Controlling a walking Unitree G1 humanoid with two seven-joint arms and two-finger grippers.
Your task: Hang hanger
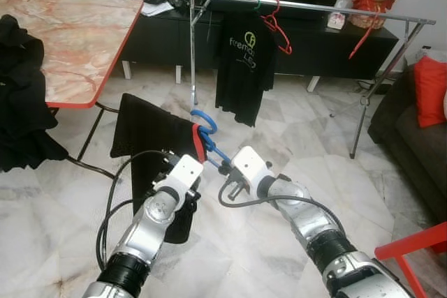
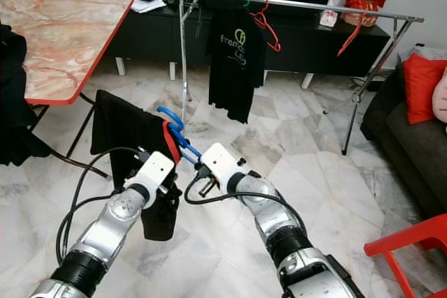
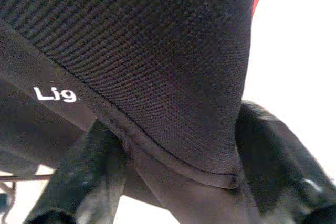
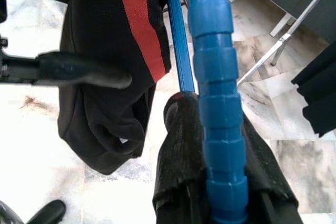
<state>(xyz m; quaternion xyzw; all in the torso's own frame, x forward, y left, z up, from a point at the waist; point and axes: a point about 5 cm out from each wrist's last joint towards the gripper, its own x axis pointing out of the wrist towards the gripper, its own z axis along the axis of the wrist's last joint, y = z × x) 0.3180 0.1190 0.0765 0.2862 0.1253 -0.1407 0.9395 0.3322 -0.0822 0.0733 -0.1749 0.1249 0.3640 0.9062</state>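
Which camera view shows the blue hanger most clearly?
The right wrist view: the blue hanger runs up the frame, held in the right tool. The eye views show its hook small, above the black shirt. The left wrist view gives a blue sliver.

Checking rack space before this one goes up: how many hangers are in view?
4: blue hanger in the right gripper; green hanger carrying the black T-shirt; red hanger beside it; another red hanger farther along the rail.

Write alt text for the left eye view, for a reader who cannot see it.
The robot's right gripper holds a blue hanger carrying a black garment low over a marble floor; the left gripper is open at the fabric. Beyond stands a metal clothes rail with a black T-shirt and a red hanger.
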